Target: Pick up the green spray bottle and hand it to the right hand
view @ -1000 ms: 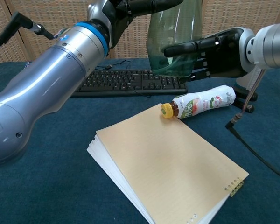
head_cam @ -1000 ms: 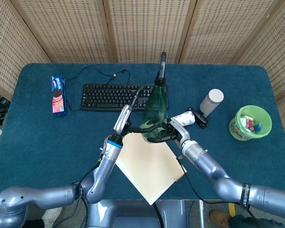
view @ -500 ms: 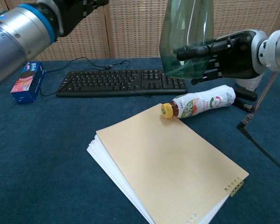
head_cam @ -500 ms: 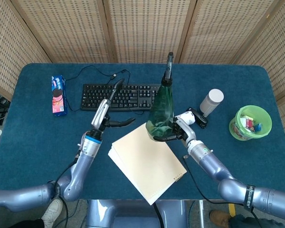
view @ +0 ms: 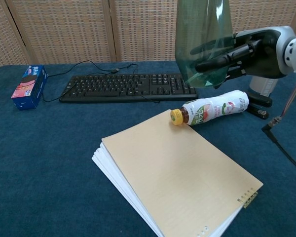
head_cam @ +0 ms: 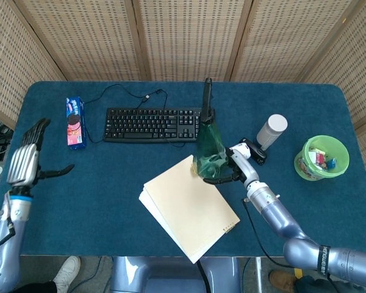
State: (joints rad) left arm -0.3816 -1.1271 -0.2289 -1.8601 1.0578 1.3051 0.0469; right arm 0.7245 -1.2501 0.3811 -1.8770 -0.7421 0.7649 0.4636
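The green spray bottle (head_cam: 208, 149) is translucent dark green with a black nozzle on top, and it stands upright in the air above the table's middle. My right hand (head_cam: 233, 170) grips its lower body from the right. In the chest view the bottle (view: 203, 39) fills the upper right, with the right hand (view: 249, 52) wrapped around its base. My left hand (head_cam: 25, 162) hangs at the far left edge of the table with its fingers spread and nothing in it. It does not show in the chest view.
A black keyboard (head_cam: 151, 124) lies behind the bottle, and a blue cookie pack (head_cam: 75, 122) is at the back left. A tan notebook (head_cam: 189, 206) sits at the front centre with a small drink bottle (view: 214, 107) lying beside it. A white canister (head_cam: 272, 130) and a green bucket (head_cam: 321, 157) stand to the right.
My left hand has let go of the bottle and drawn back to the far left of the table. The right hand now holds the bottle alone, slightly further right.
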